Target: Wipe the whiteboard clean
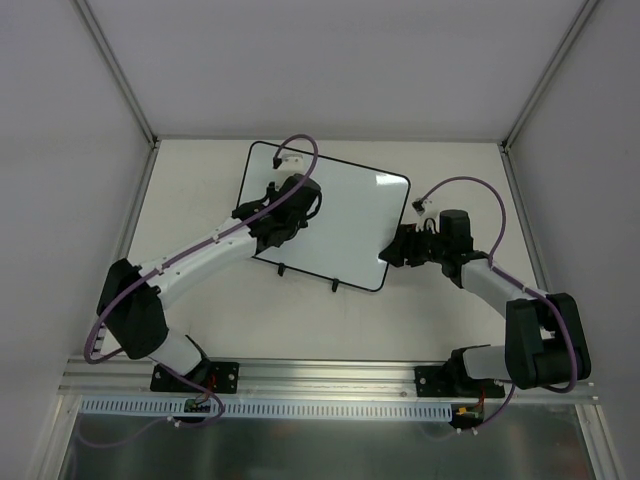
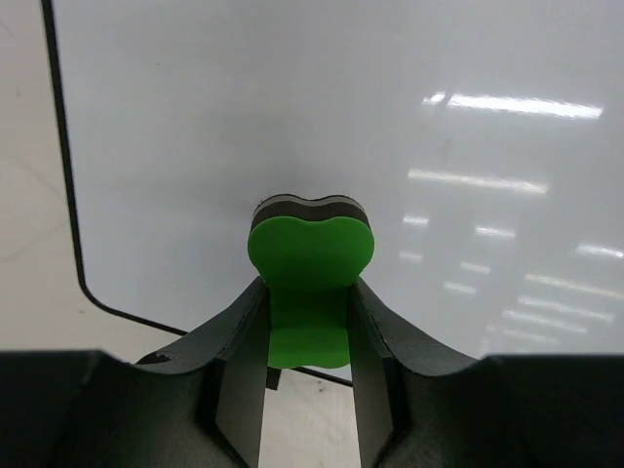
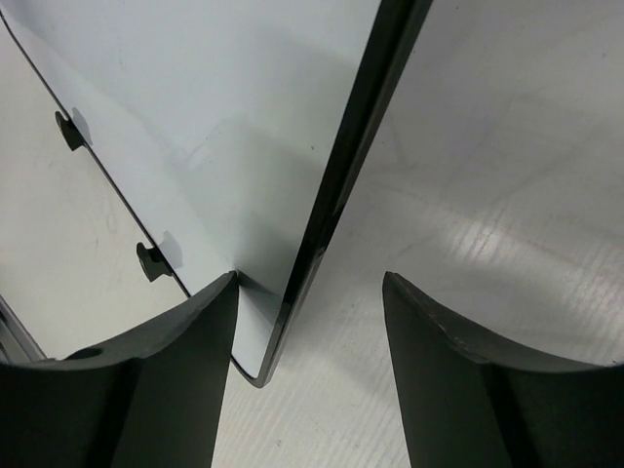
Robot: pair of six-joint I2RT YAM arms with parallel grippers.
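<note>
Over the left side of the whiteboard [image 1: 350,215], the left pincer [image 2: 307,292] was clamped on a green eraser [image 2: 310,255], the dark felt face turned toward the white surface, presumably so a sweep of the arm would wipe it. At the right edge the right pincer [image 3: 310,278] stood with jaws apart, one on either side of the black rim and not pinching it, placed as if to steady the board against the wiping. The board lay askew in the middle of the table [image 1: 200,200], and I saw no writing on it.
</note>
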